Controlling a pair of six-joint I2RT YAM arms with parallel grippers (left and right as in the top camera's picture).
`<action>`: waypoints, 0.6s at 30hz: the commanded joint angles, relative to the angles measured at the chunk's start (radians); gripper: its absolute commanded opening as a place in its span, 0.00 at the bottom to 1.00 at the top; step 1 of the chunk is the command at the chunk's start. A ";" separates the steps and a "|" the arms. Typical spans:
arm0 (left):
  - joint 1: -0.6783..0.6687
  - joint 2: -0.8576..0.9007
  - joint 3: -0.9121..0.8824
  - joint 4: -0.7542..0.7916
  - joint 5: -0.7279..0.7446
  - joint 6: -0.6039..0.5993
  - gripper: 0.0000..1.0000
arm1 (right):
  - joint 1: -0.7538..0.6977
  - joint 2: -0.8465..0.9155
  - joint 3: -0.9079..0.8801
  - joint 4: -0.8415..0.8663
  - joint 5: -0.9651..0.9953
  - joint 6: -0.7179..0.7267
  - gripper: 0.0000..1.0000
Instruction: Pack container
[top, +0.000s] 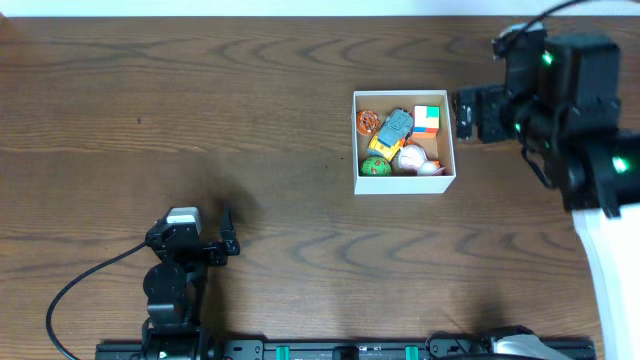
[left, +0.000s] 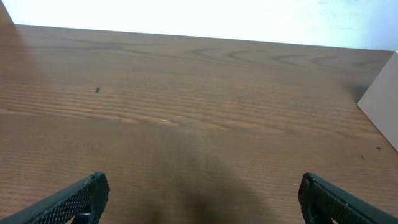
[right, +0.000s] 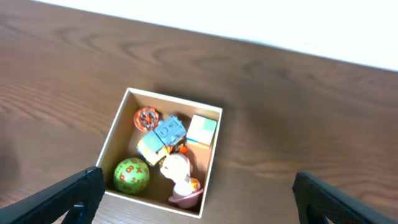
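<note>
Here the container (top: 400, 184) sits on the wooden bench (top: 200, 100), just ahead of the right jaws and below them. From the right wrist view its tan inside wall (right: 118, 140) falls within the span between the two fingers (right: 74, 196), closer to one than the other. The box holds several small toys: a green ball (right: 131, 176) with orange marks, an orange disc (right: 148, 118), a blue and yellow car (right: 161, 140), a multi-coloured cube (right: 202, 130) and a white and pink figure (right: 180, 180). They lie packed close together. The right jaws are spread wide with nothing between them. The left jaws are also spread wide and grip nothing, over bare wood. They are well apart from the box, and only a white corner of it shows off to one side, ahead of them.
</note>
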 joint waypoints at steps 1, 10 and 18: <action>0.005 0.006 -0.017 -0.036 -0.008 -0.009 0.98 | -0.021 -0.081 -0.050 -0.001 0.006 0.004 0.99; 0.005 0.006 -0.017 -0.036 -0.008 -0.009 0.98 | -0.148 -0.401 -0.499 0.451 -0.157 0.063 0.99; 0.005 0.006 -0.017 -0.036 -0.008 -0.009 0.98 | -0.185 -0.689 -1.032 0.924 -0.179 0.063 0.99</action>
